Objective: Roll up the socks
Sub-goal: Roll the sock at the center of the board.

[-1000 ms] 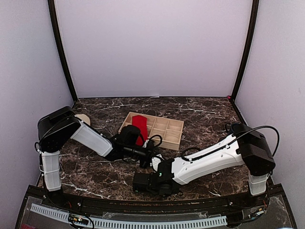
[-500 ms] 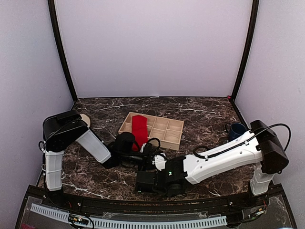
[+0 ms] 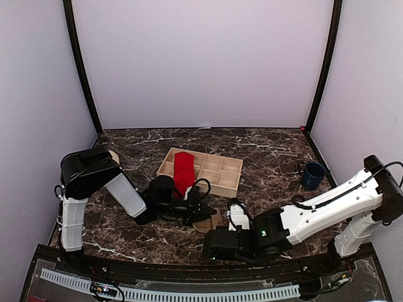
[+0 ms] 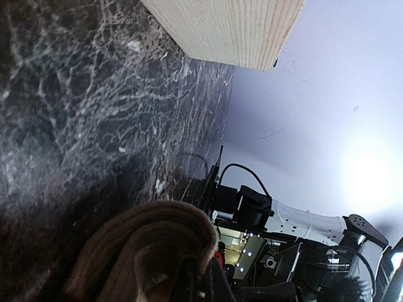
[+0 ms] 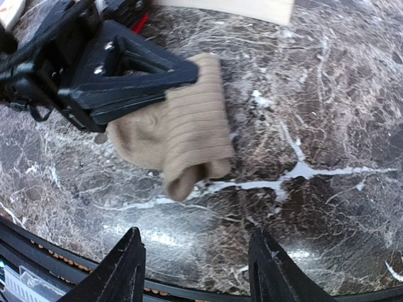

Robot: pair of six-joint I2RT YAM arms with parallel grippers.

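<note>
We see the left arm (image 3: 129,192) stretched low along the tabletop (image 3: 271,151), its left fingers (image 5: 138,72) pinching the tan sock (image 5: 189,135). The right fingers (image 5: 129,270) hover spread just beside it; the red sock (image 3: 184,168) apparently lies across the tray (image 3: 223,173).

White arms (image 3: 327,207), black joints (image 3: 85,171), cables (image 3: 203,182); left end effector (image 3: 200,212) seemingly black

Tan sock (image 5: 186,135) on dark marble table (image 5: 327,126), white-veined. Bunched into a loose, ribbed fold, one rounded end drooping toward the near edge. Clamped at upper left by left gripper (image 5: 179,75): black fingers closed over the fabric, reaching in from the left. Right gripper (image 5: 197,251) low in frame, black fingertips (image 5: 129,264) spread wide, nothing between them, near the sock, not touching. Pale wooden tray edge (image 5: 252,7) along the top. Black rail (image 5: 25,251) at bottom left corner.
</note>
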